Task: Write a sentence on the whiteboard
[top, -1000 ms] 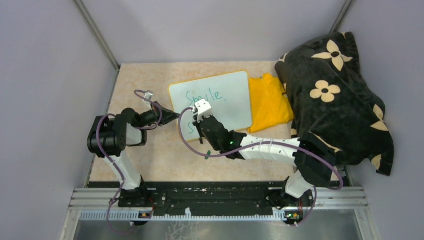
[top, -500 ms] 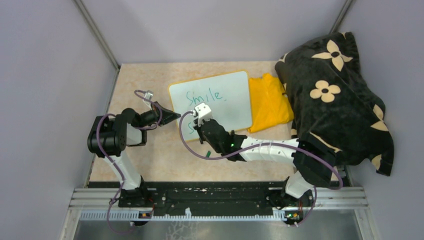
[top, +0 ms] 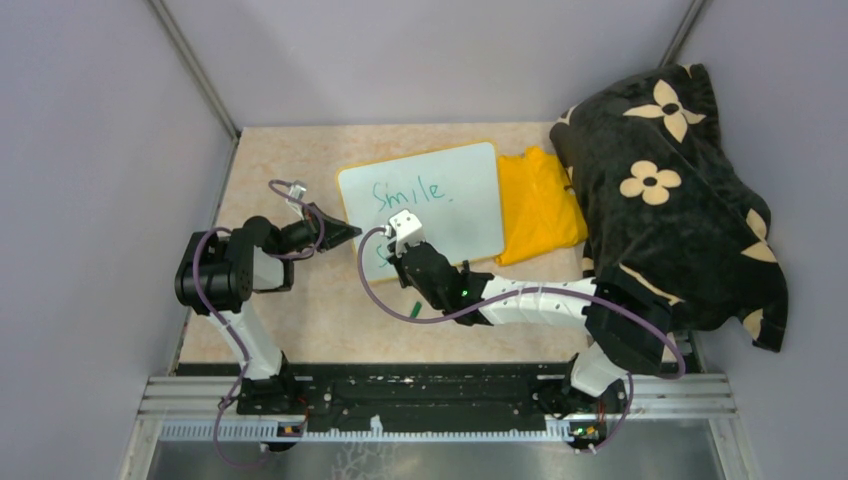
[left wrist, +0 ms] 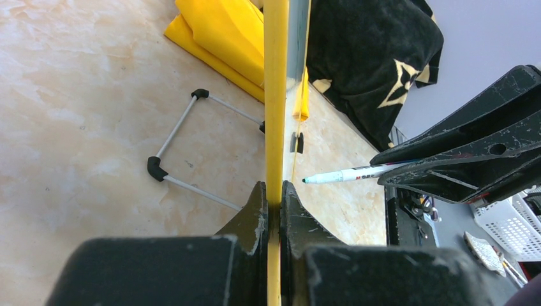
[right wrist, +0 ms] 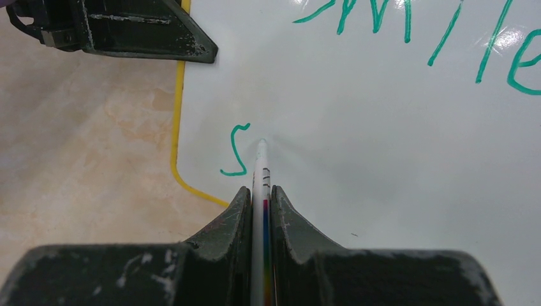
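The whiteboard (top: pixel 455 205) stands tilted on the table, and my left gripper (top: pixel 350 232) is shut on its yellow left edge (left wrist: pixel 275 95). The clamp shows plainly in the left wrist view, with the left gripper (left wrist: pixel 275 186) tight on the frame. "Smile." (top: pixel 407 190) is written in green along the top line. A single green "S" (right wrist: pixel 237 150) starts a lower line near the board's bottom-left corner. My right gripper (right wrist: pixel 260 191) is shut on a white marker (right wrist: pixel 261 166), whose tip hovers close to the board just right of that "S". The marker (left wrist: pixel 357 172) also shows side-on in the left wrist view.
A folded yellow cloth (top: pixel 538 205) lies right of the board. A black blanket with cream flowers (top: pixel 670 190) is heaped at the far right. The board's wire stand with black feet (left wrist: pixel 185 146) rests on the table behind it. Grey walls close in on three sides.
My right gripper with the marker has shifted slightly toward the near edge of the board. The left gripper and the board have not moved.
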{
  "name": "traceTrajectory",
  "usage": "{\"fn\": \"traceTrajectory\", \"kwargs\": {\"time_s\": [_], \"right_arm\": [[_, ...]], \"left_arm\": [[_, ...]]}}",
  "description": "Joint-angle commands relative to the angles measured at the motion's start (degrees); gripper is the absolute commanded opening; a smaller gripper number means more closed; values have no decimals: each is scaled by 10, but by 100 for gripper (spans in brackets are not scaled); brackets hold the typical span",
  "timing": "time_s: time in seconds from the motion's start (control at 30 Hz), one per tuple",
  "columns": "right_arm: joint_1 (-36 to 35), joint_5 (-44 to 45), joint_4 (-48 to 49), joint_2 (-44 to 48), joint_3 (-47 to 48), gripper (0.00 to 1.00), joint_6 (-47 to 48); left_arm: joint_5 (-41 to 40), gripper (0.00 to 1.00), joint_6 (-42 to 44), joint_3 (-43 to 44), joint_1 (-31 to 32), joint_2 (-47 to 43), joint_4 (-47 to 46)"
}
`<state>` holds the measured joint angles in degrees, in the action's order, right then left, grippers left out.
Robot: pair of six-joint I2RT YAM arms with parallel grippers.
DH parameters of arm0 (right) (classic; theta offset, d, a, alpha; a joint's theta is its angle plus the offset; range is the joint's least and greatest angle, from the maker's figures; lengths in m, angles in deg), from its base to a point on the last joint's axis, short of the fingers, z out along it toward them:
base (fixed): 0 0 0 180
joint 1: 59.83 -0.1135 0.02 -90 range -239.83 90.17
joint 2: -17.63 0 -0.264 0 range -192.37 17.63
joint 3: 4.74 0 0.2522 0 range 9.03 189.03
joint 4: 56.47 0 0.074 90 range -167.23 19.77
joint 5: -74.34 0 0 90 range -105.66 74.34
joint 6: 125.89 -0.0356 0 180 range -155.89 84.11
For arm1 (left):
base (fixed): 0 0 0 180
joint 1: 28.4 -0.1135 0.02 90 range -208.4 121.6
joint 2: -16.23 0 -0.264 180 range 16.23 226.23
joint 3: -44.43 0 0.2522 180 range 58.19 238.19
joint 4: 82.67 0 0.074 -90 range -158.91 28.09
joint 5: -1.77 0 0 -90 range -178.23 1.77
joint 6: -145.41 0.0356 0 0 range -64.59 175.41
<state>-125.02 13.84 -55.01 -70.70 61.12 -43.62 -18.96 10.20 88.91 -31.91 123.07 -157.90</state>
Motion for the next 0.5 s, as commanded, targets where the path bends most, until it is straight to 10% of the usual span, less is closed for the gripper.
{"fn": "traceTrajectory", "kwargs": {"time_s": [0.0,0.47], "right_arm": [[-6,4,26,9,9,0,-5],[-6,9,28,-1,26,0,-6]], "left_arm": [[-2,0,16,3,9,19,-130],[-2,0,13,3,9,21,-133]]}}
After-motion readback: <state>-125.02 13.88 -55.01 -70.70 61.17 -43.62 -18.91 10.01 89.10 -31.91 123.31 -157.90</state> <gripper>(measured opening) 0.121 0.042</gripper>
